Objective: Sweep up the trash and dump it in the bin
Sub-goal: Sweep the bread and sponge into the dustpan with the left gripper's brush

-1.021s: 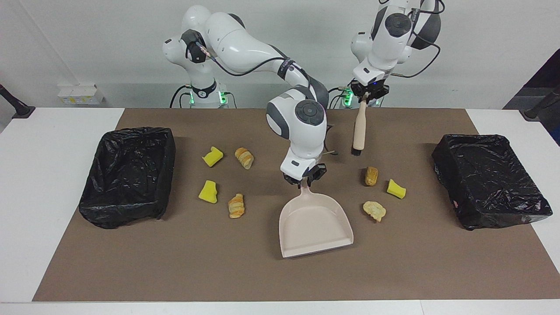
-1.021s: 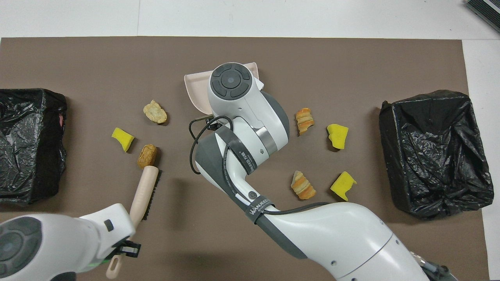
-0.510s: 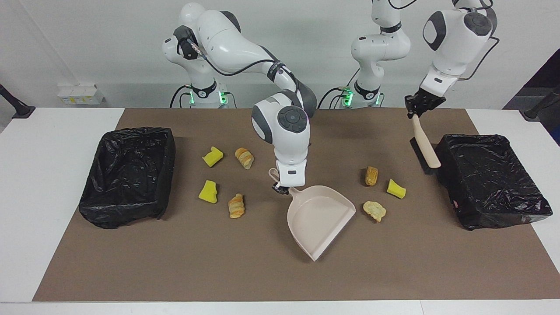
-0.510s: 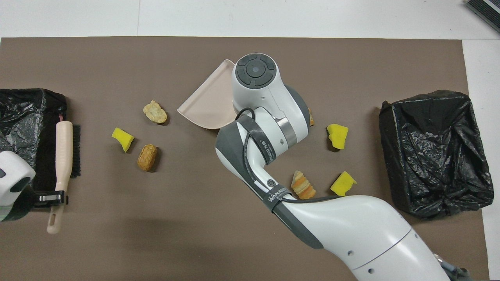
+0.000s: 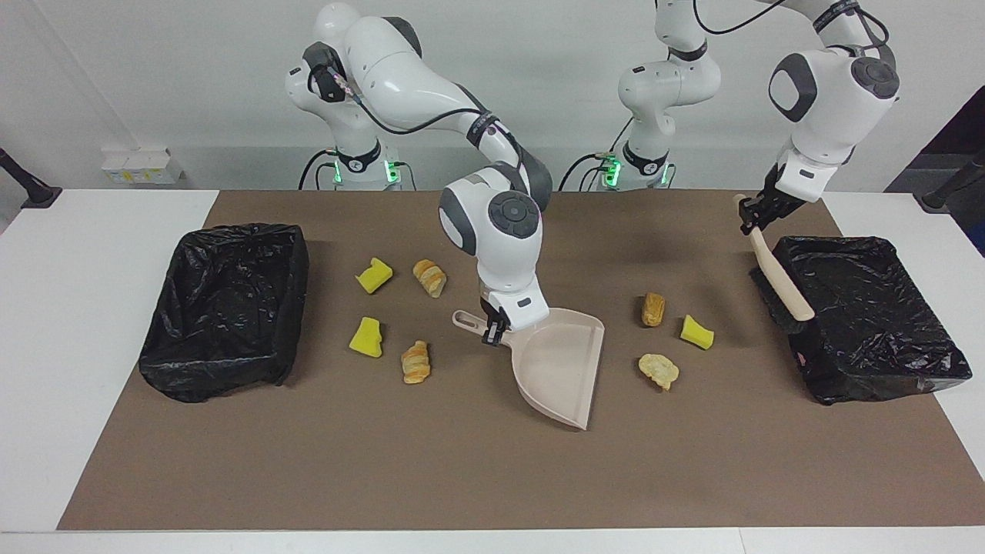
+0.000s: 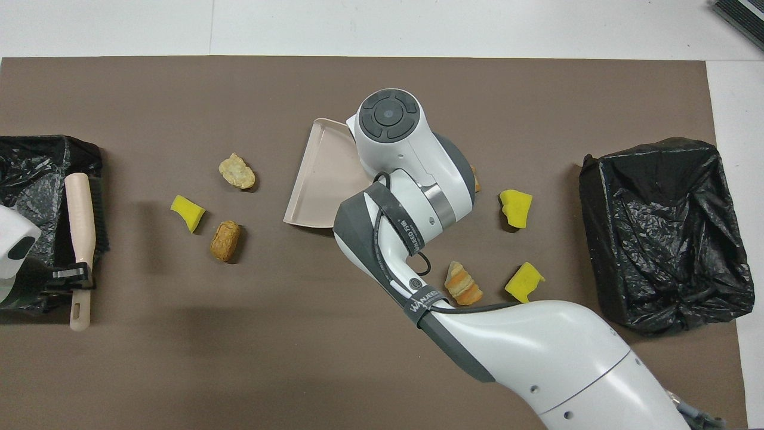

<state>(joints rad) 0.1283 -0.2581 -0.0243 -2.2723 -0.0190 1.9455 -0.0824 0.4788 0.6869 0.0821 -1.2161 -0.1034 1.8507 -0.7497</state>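
The right gripper (image 5: 492, 332) is clamped on the handle of the beige dustpan (image 5: 559, 362), which sits near the middle of the brown mat (image 5: 477, 469). The pan is tipped, its handle end raised and its wide mouth turned toward the left arm's end of the table.

The trash lies in two groups, one on each side of the dustpan. Toward the left arm's end are three bits: a small bread roll (image 5: 652, 308), a yellow sponge chunk (image 5: 696, 332) just beside it, and a pale pastry piece (image 5: 659, 371) farther from the robots than both and closest to the pan's mouth. None of them touches the dustpan. Toward the right arm's end are four bits: two yellow sponge pieces (image 5: 374, 275) (image 5: 366, 337) and two croissants (image 5: 429, 277) (image 5: 415, 362), set in a loose square, each apart from the others.

The left gripper (image 5: 752, 218) is closed on the handle of the brush (image 5: 779, 278) and holds it in the air, over the edge of the black-lined bin (image 5: 869, 323) at the left arm's end of the table. The brush slopes down, its bristles facing the dustpan. A second black-lined bin (image 5: 227, 308) stands at the right arm's end, well apart from the dustpan.
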